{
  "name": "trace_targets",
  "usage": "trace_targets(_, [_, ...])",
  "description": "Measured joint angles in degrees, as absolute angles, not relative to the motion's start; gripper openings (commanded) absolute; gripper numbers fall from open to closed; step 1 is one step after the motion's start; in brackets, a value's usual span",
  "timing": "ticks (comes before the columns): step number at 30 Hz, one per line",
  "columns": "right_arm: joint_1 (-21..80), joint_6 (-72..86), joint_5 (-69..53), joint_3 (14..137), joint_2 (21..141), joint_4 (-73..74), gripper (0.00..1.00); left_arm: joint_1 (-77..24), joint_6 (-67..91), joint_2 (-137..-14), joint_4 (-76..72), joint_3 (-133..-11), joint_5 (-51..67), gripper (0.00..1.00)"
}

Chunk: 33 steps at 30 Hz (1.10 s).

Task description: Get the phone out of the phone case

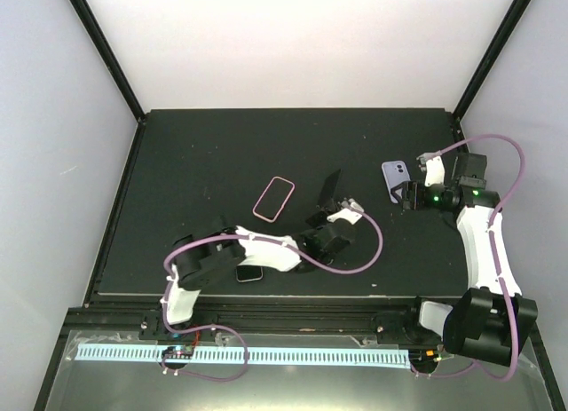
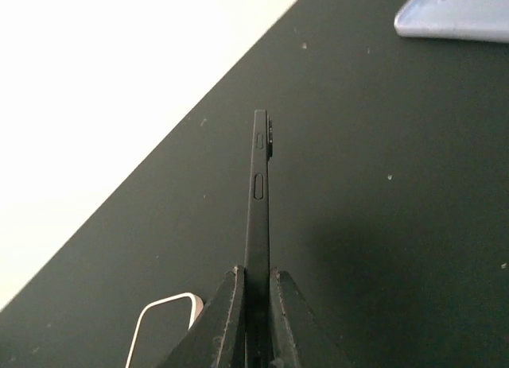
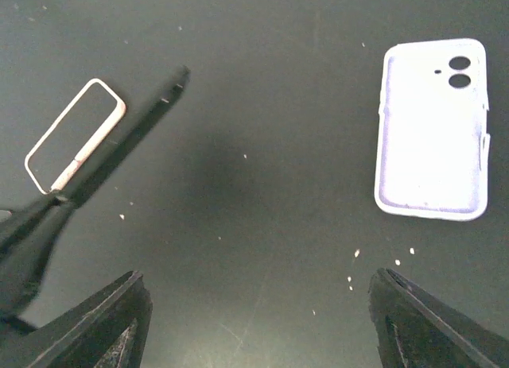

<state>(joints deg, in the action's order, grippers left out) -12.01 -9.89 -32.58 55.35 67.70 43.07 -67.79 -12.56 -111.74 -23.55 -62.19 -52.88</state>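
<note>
My left gripper (image 1: 325, 211) is shut on a black phone (image 1: 333, 187) and holds it edge-on above the mat. In the left wrist view the phone (image 2: 259, 185) stands thin and upright between the closed fingers (image 2: 227, 304). An empty lavender phone case (image 1: 395, 177) lies flat on the mat at the right, also seen in the right wrist view (image 3: 432, 129). My right gripper (image 3: 262, 320) is open and empty, hovering just right of and below that case; in the top view it (image 1: 411, 196) sits beside the case.
A pink-rimmed frame (image 1: 273, 199) lies flat on the mat left of the held phone, also in the right wrist view (image 3: 75, 133). A small dark white-rimmed object (image 1: 251, 273) lies under the left arm. The black mat (image 1: 222, 154) has raised edges.
</note>
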Motion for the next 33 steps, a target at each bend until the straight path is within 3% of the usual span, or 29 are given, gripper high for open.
trace_targets(6, [-12.01, -8.82, -35.03, 55.37, 68.69, 41.04, 0.74, -66.35, -17.39, -123.59, -13.19, -75.68, -56.58, 0.02])
trace_targets(12, [-12.01, -8.40, -35.16, 55.35, 69.58, 40.18, 0.73, -65.78, -17.39, -126.37, -6.09, -80.23, -56.53, 0.03])
trace_targets(16, [-12.01, -8.10, -35.14, 55.35, 69.58, 39.57, 0.74, -65.47, -16.25, -129.23, -1.48, -85.60, -56.21, 0.20])
trace_targets(20, [-12.01, -7.55, -35.11, 55.35, 69.58, 39.05, 0.74, -65.32, -14.96, -131.41, 2.59, -87.74, -54.19, 0.23])
trace_targets(26, [-12.01, -7.49, -35.00, 55.35, 69.58, 38.89, 0.74, -64.86, -13.04, -131.96, 7.86, -88.07, -50.26, 0.39])
trace_targets(33, [-12.01, -7.51, -34.68, 55.35, 69.04, 39.00, 0.74, -63.64, -7.49, -126.87, 11.77, -85.86, -43.20, 0.71])
